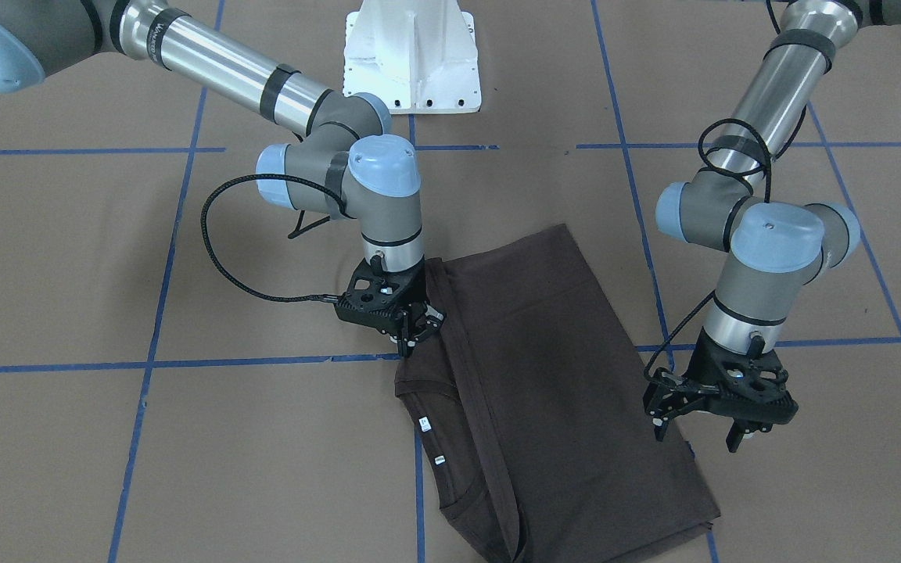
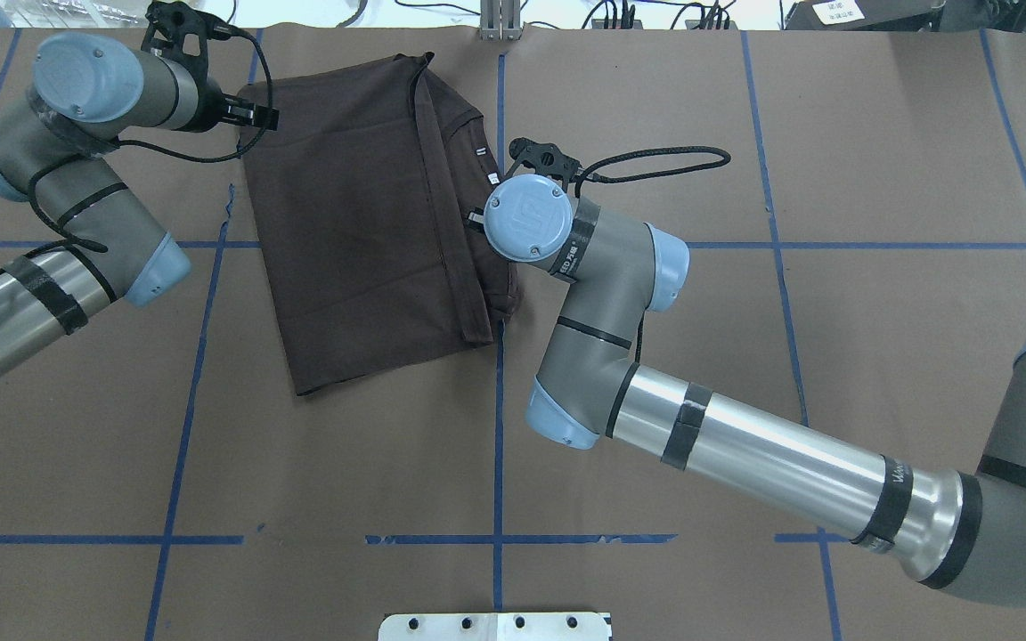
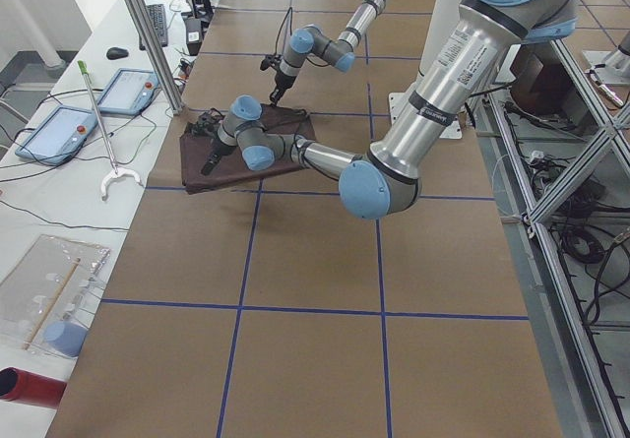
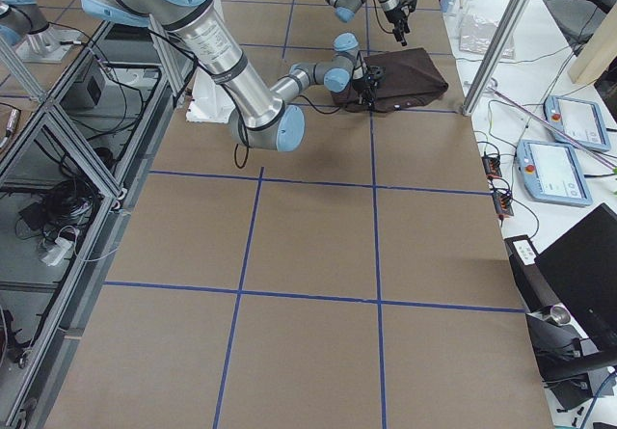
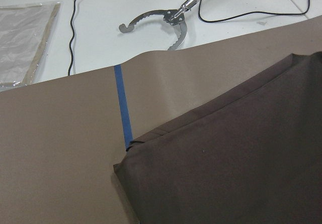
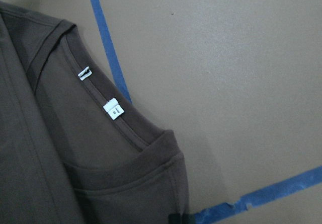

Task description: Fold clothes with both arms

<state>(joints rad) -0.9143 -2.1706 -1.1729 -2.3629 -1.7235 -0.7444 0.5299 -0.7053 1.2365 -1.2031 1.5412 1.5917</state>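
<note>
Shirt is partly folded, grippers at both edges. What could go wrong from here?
1. The right gripper sits at the shirt's flap edge near the collar. Its jaws are closed on the cloth, so lifting could drag the fold open.
2. The left gripper hangs open over the opposite edge, where layers stack. It might pinch only the top one.
3. The shirt lies near the table's far edge, so a pull could slide it off.
</note>
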